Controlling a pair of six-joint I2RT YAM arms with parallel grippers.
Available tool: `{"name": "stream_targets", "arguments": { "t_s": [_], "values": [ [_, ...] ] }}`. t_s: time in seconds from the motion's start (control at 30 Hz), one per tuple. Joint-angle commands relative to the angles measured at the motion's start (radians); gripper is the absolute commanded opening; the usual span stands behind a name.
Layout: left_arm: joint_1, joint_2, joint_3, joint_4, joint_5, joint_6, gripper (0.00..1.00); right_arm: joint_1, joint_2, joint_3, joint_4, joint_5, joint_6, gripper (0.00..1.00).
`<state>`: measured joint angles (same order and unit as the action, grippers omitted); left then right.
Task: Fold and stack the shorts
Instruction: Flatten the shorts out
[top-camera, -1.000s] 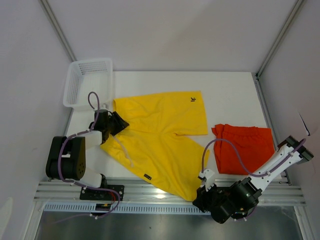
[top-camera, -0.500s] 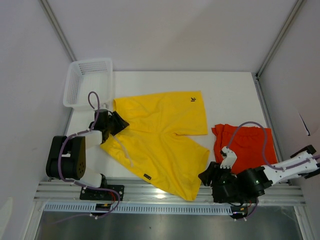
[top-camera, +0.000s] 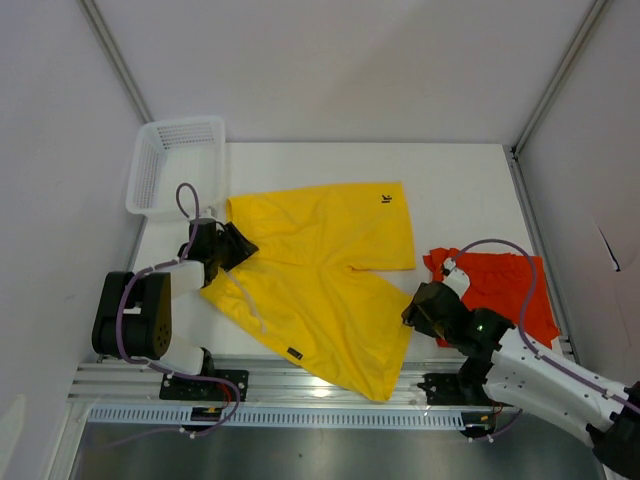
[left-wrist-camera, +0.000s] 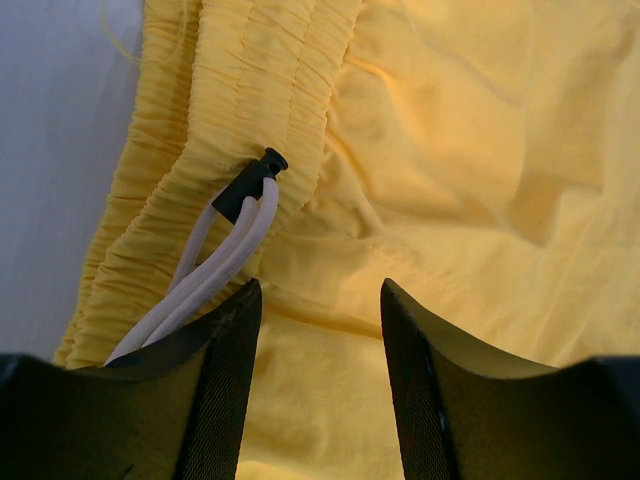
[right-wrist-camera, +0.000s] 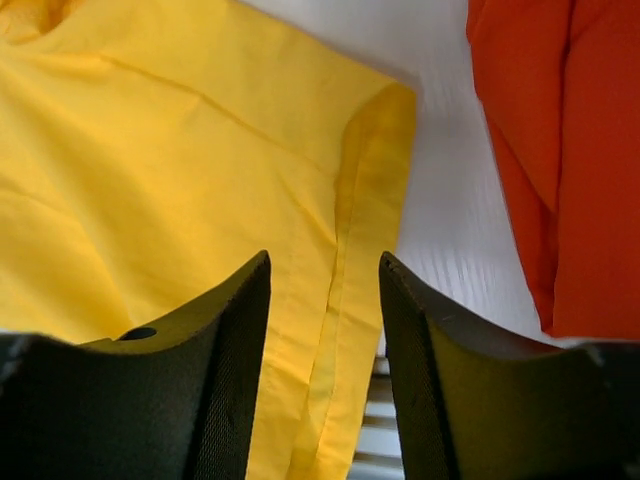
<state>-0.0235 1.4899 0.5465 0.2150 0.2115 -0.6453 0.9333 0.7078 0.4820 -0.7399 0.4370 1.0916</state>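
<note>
At the left edge of the yellow shorts (top-camera: 320, 260), which lie spread flat, the left gripper (left-wrist-camera: 320, 300) sits over the gathered waistband beside the white drawstring (left-wrist-camera: 225, 250). Its jaws are apart and grip nothing, and it is probably placed to take that side for a fold. At their right leg hem the right gripper (right-wrist-camera: 325, 270) hovers, also parted and empty, seemingly lining up on the hem. The orange-red shorts (top-camera: 500, 290) lie folded just right of the yellow pair, likely set aside for stacking.

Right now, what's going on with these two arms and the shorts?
The yellow shorts lie spread flat on the table, not yet folded. The left gripper sits open at their waistband beside the white drawstring. The right gripper hovers open over a leg hem near the front edge. The orange-red shorts lie apart to the right.
</note>
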Motion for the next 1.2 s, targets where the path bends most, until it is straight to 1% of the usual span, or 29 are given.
{"name": "stream_targets", "arguments": {
  "t_s": [0.0, 0.1, 0.2, 0.33, 0.47, 0.8, 0.9, 1.17],
  "values": [
    [0.007, 0.006, 0.009, -0.019, -0.024, 0.032, 0.55, -0.169, -0.007, -0.052, 0.227, -0.266, -0.188, 0.49],
    [0.007, 0.006, 0.006, -0.016, -0.024, 0.03, 0.55, -0.263, 0.007, -0.078, 0.306, -0.354, -0.223, 0.48],
    [0.007, 0.006, 0.007, -0.017, -0.024, 0.03, 0.55, -0.301, 0.036, -0.083, 0.353, -0.4, -0.248, 0.47],
    [0.007, 0.004, 0.007, -0.017, -0.024, 0.029, 0.55, -0.313, 0.085, -0.089, 0.396, -0.403, -0.259, 0.47],
    [0.007, 0.004, 0.006, -0.017, -0.024, 0.029, 0.55, -0.315, 0.116, -0.089, 0.39, -0.376, -0.262, 0.47],
    [0.007, 0.004, 0.004, -0.016, -0.026, 0.029, 0.55, -0.317, 0.056, -0.117, 0.336, -0.325, -0.263, 0.48],
    [0.005, 0.004, 0.007, -0.016, -0.026, 0.029, 0.55, -0.321, 0.094, -0.123, 0.35, -0.325, -0.265, 0.48],
    [0.007, 0.004, 0.006, -0.016, -0.024, 0.029, 0.55, -0.321, 0.193, -0.132, 0.456, -0.325, -0.272, 0.47]
  ]
}}
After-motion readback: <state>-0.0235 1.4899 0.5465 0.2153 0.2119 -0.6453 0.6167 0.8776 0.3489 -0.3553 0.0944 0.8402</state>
